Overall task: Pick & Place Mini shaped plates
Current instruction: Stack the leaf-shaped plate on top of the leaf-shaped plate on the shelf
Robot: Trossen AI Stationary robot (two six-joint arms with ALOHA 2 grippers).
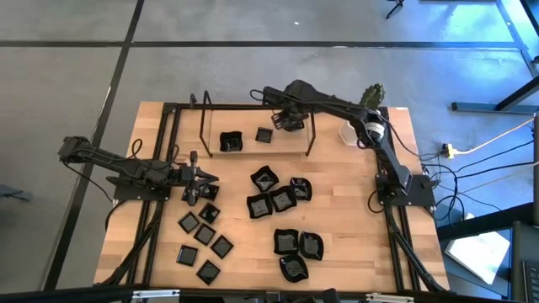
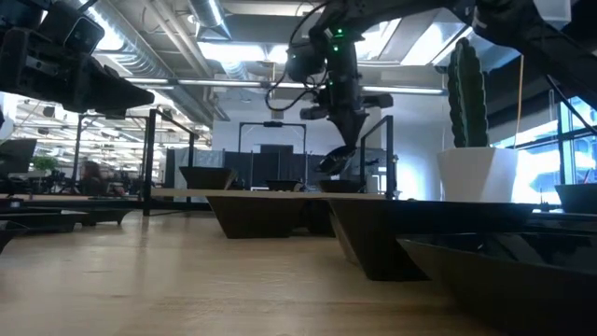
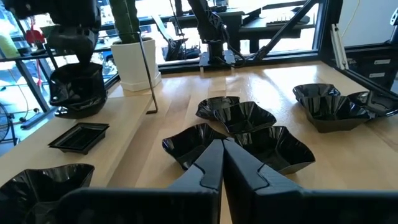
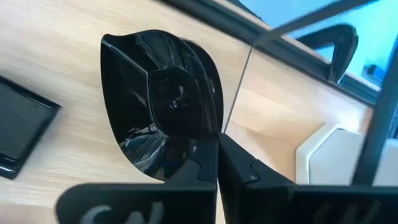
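right gripper (image 1: 286,119) reaching over raised shelf (image 1: 290,145) at table's far side, fingers pinching rim of wavy-edged plate (image 4: 163,99) | left gripper (image 1: 205,178) stretched high over table's left, fingers pressed together, empty | other mini plates (image 1: 282,199) scattered on table (image 1: 354,227)

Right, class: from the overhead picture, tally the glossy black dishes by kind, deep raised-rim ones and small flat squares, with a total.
Deep raised-rim glossy black dishes: 9, one held by the right gripper
Small flat black square plates: 7 in clear view
Total: 16; the left gripper may hide more
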